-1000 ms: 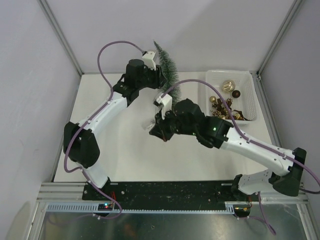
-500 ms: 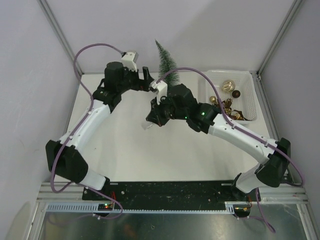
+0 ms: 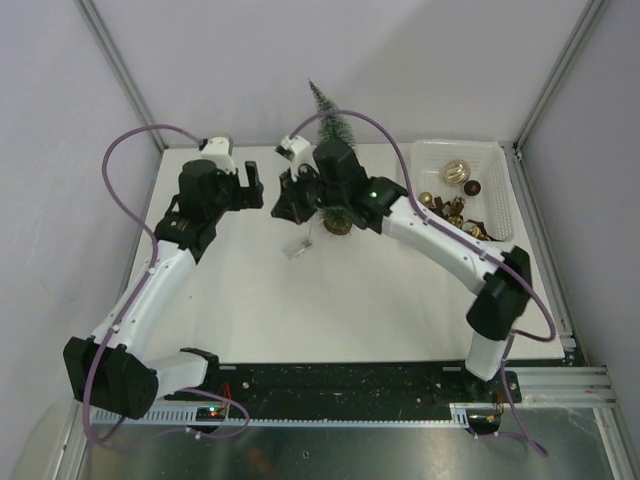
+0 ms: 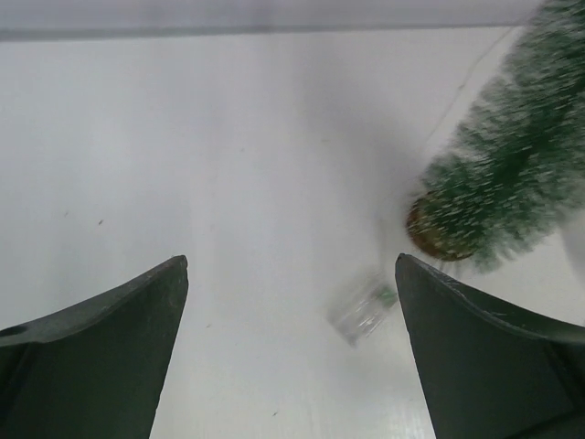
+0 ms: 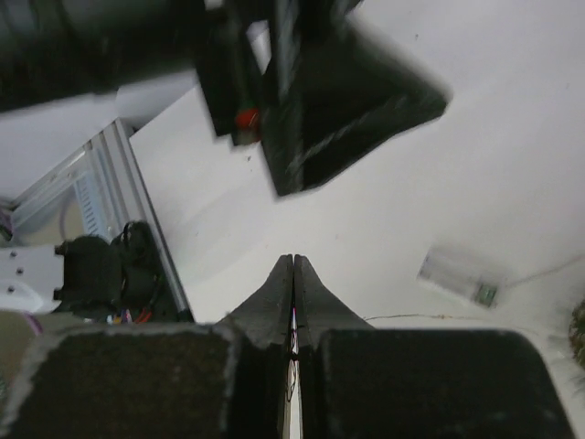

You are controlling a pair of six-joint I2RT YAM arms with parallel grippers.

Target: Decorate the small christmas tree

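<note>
Small christmas tree stands upright, far-centre on the tabletop. Right gripper is beside it, jaws pinched on a thin wire; left gripper gapes nearby. Danger: a wire tug could topple the tree!

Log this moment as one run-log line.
left gripper: open, empty | right gripper: shut on wire | small christmas tree: upright | clear box: on table

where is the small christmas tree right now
In the top view the small christmas tree stands at the far middle of the table, just left of the white basket, its middle hidden behind the right arm.
</note>
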